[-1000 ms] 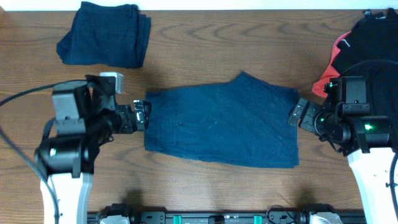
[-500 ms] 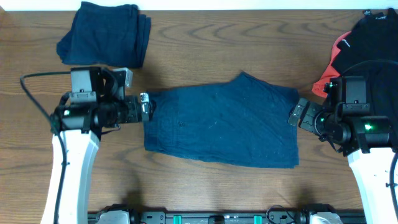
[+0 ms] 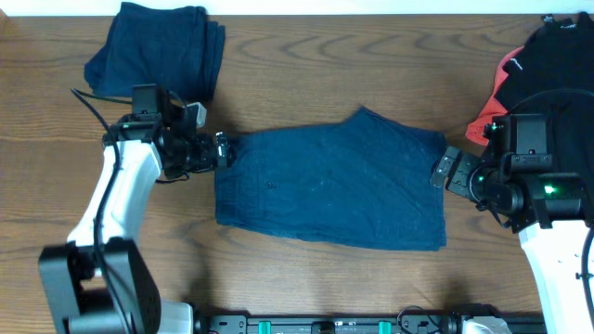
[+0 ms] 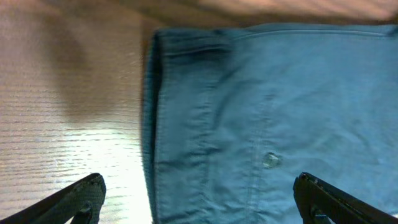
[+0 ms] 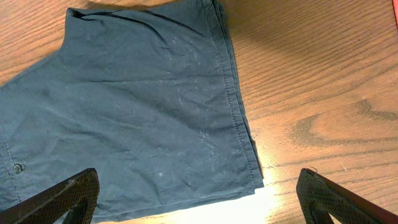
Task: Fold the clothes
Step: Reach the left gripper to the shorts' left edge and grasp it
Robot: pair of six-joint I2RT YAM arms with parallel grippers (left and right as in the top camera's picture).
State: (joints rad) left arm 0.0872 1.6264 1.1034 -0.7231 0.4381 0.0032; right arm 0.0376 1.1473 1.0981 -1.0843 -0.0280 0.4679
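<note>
Progress is partial. Overhead, one folded navy garment (image 3: pixel 158 51) lies at the far left corner of the bench (image 3: pixel 325 74). The navy shorts (image 3: pixel 334 181) lie mid-bench folded in half, one leg over the other, and a black and coral-red pile (image 3: pixel 548 65) waits at the far right, so most of the work remains. The left claw (image 3: pixel 223 148) sits at the shorts' upper left corner and the right claw (image 3: pixel 440 173) at their right edge. Compared with a second ago, the left arm has lowered toward that corner, while the right arm and the shorts have not shifted.

Left wrist: the left claw (image 4: pixel 199 193) stands wide and holds nothing, with the waistband end and a button (image 4: pixel 270 160) between its tips.

Right wrist: the right claw (image 5: pixel 199 186) is equally wide and empty above the hemmed leg corner.
</note>
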